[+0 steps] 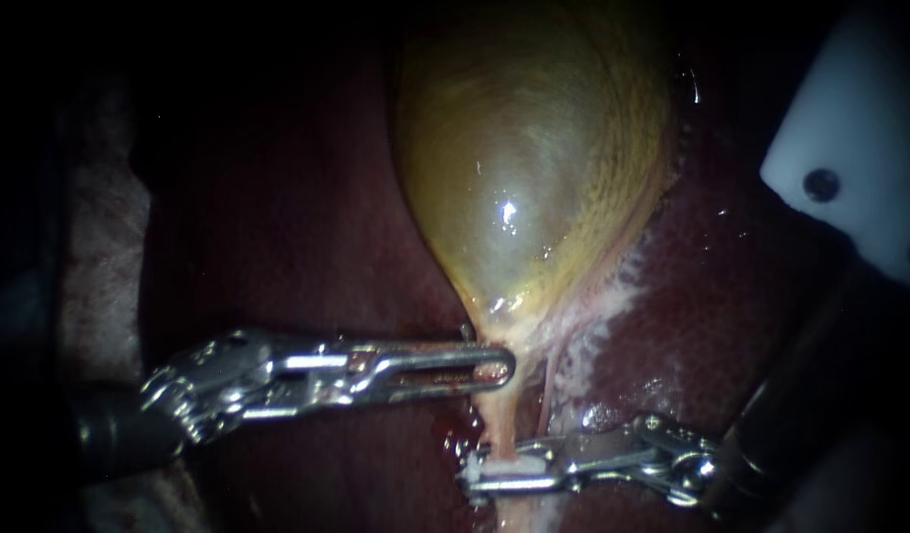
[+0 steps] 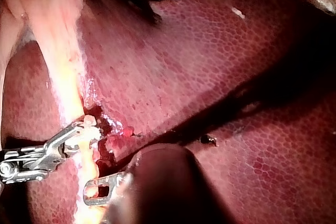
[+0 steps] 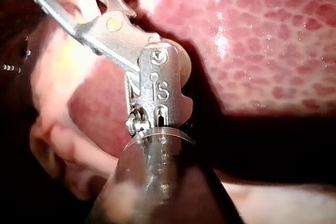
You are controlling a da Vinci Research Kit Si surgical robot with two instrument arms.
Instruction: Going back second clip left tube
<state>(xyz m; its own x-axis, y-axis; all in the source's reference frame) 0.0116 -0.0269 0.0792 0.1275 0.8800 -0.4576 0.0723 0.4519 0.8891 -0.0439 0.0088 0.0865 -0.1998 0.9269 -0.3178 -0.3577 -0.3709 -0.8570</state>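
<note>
The left instrument's end effector [image 1: 504, 368] gripped the gallbladder [image 1: 524, 168] at its neck. The right instrument's end effector [image 1: 471, 476] (narrowly parted) straddled the left tube [image 1: 494, 424] beside a white clip [image 1: 502, 457].

The endoscope view is dim, black at its edges; central light leaves glare on the gallbladder [image 1: 524, 168] and glints on the left instrument [image 1: 499, 368]. Left wrist view: shadow crosses the bright liver [image 2: 210, 61].

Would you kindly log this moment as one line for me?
left instrument: jaws shut on neck of yellow-green pear-shaped gallbladder | right instrument: jaws open astride pale thin tube
</note>
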